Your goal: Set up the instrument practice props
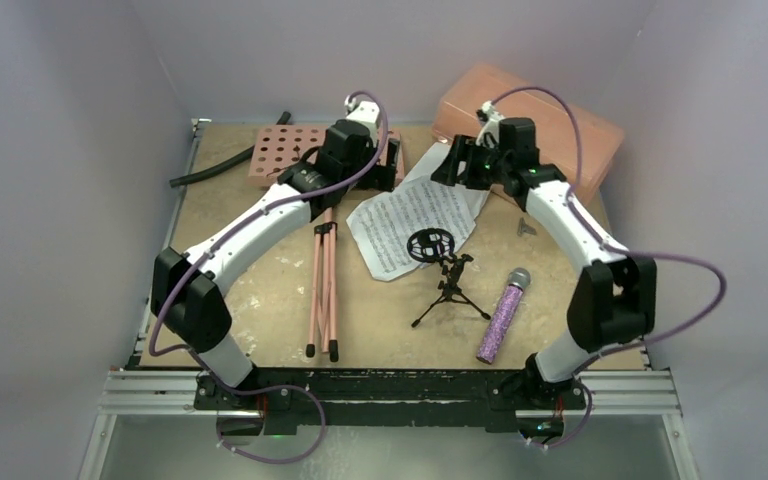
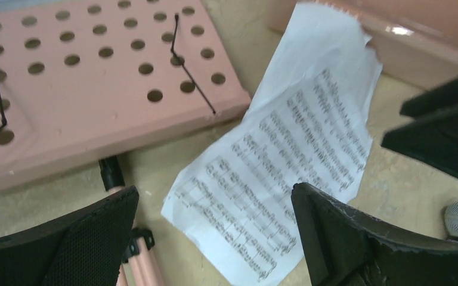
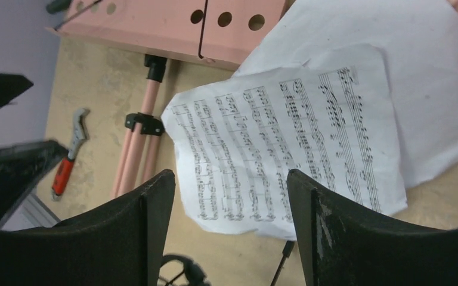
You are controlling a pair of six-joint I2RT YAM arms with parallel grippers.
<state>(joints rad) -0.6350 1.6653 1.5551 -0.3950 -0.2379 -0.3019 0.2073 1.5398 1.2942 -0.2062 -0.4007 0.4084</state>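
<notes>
Flat on table: music stand point(image 1: 282, 152), long axis near-to-far, perforated desk at far end, just beside left gripper point(image 2: 212, 196), jaws wide, empty. Sheet-music pages point(image 1: 410, 225) right of stand, beneath right gripper point(image 3: 229, 179), jaws parted, holding nothing. Left arm nearer stand.

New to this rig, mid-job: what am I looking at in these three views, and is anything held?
Two robot arms are bolted at the near edge of the table. The wide picture looks down from above and behind them. The other two come from a camera on each wrist, showing the left fingers and right fingers as black shapes at the bottom. On the table lie a pink music stand, sheet music, a black mic stand, a purple microphone, a salmon box and a wrench. Both sets of fingers are open, holding nothing.
</notes>
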